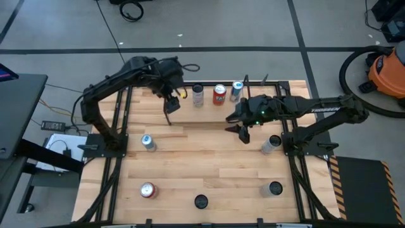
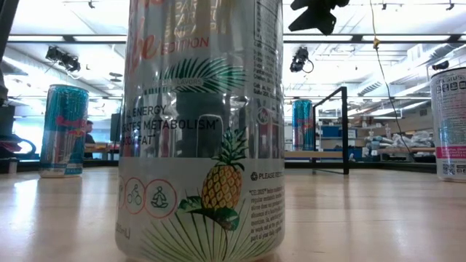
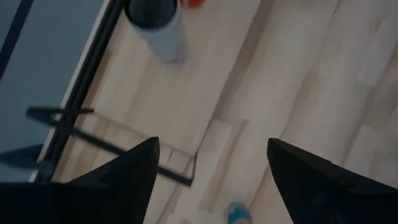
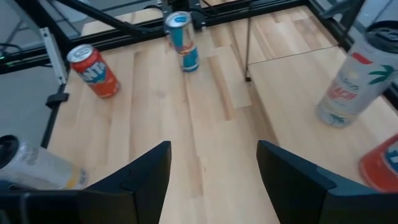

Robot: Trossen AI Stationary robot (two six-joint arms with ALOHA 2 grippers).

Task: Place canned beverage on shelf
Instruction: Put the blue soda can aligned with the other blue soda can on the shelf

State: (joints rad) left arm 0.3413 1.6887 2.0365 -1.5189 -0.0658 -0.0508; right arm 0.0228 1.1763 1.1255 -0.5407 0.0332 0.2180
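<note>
The shelf [image 1: 204, 113], thin black rods around a light wood board, stands at the table's far middle. Its right end shows in the low view [image 2: 344, 131]. A white can [image 1: 198, 95], a red can [image 1: 219, 94] and a blue can [image 1: 236, 90] stand on it. Loose on the table stand a blue can [image 1: 147, 142], a red can [image 1: 147, 190] and a white pineapple can [image 2: 200, 131]. My left gripper [image 1: 170, 103] is open and empty above the shelf's left end rod [image 3: 124, 154]. My right gripper [image 1: 243, 130] is open and empty by the shelf's near right corner.
Two more cans stand on the table's right side, one [image 1: 271, 144] beside the right arm's base and one [image 1: 274, 188] nearer the front. Black rails [image 1: 124, 126] and the arm bases run along both sides. Bare wood [image 1: 202, 158] lies in the middle.
</note>
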